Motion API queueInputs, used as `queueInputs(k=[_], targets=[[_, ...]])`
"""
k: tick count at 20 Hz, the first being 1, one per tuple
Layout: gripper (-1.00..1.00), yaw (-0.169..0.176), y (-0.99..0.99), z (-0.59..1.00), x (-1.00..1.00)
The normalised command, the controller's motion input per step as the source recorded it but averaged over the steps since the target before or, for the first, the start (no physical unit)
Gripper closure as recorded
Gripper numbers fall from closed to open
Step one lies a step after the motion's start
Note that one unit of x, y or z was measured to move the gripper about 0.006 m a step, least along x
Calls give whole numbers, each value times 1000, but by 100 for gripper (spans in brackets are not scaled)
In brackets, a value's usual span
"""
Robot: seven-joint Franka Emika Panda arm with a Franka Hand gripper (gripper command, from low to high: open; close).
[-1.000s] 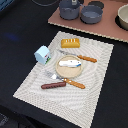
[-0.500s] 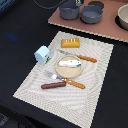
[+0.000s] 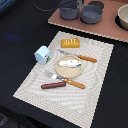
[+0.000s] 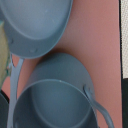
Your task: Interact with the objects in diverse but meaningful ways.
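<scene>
Hovering over the grey cookware on the brown board (image 3: 75,22), the wrist camera looks straight down into two vessels: a deep pot (image 4: 55,97) directly below and a shallower pan (image 4: 35,25) just beyond it, their rims nearly touching. No finger shows in either view, so I cannot tell whether the hand is released or clenched, and the arm itself stays out of the exterior view.

Choosing a grasp point comes first. The pot's side handle (image 4: 100,112) curves out from the rim and sits below and to one side of the hand; it looks like the better hold, since the rounded wall would probably slip between the pads. Centre over that handle, turn the wrist so the pads close across its thin width, then descend slowly. Keep clear of the pan's long handle (image 4: 15,85), which runs alongside the pot and could be knocked.

Well away from the hand, on the striped mat (image 3: 97,75), lie the other objects: loaf (image 3: 70,43), fish (image 3: 69,63) resting on the plate (image 3: 60,71), sausage (image 3: 53,85) and carton (image 3: 43,53). The blur near the picture edge may hide another item.
</scene>
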Motion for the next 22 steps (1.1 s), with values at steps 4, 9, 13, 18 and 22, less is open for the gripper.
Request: queueInputs(k=[4,9,13,18,22], targets=[[-100,-54,121,-50,464],[-100,-37,58,-110,315],[-100,-23,34,-146,242],[-100,-17,66,-138,229],[-100,-12,276,-43,399]])
